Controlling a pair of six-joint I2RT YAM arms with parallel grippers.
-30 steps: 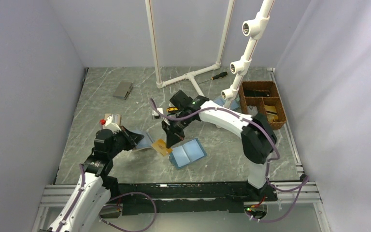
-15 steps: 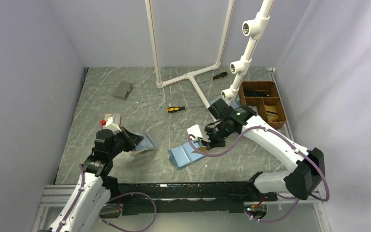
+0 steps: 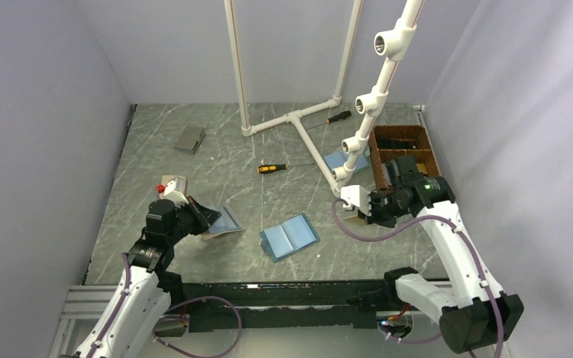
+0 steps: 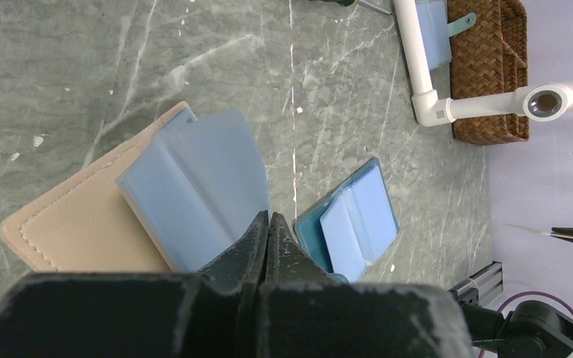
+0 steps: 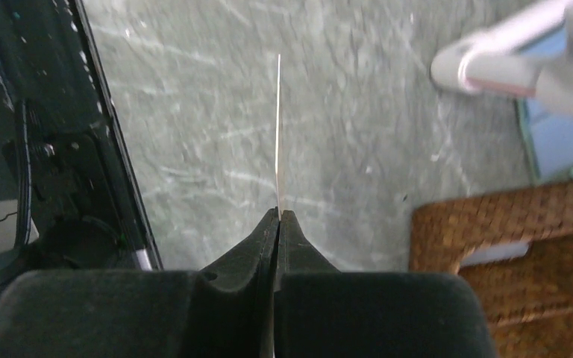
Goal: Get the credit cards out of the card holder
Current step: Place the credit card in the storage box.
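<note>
jaws of your left gripper (image 4: 268,218) are pressed together on the lower edge of a blue-grey inner panel of the card holder (image 4: 82,224), which is held up above the grey marble table (image 4: 82,67) with its tan stitched panel showing beside the blue-grey one. a light-blue bifold (image 4: 358,220) lies open to the right of it, not touching, and a wicker basket (image 4: 492,74) and a white pipe (image 4: 416,52) sit in the far corner. on your right wrist view, the right gripper (image 5: 278,215) has its jaws pinched on a thin card (image 5: 279,134), seen edge-on and standing straight out from the tips above the table, with the basket at the lower right and the pipe blurred at the upper right. from above, you see the left gripper on the card holder at the near left, the bifold between the two arms, and the right gripper with its card near the basket, well apart from the card holder. a small grey wallet (image 3: 190,139) and a screwdriver (image 3: 272,168) lie farther back.
</note>
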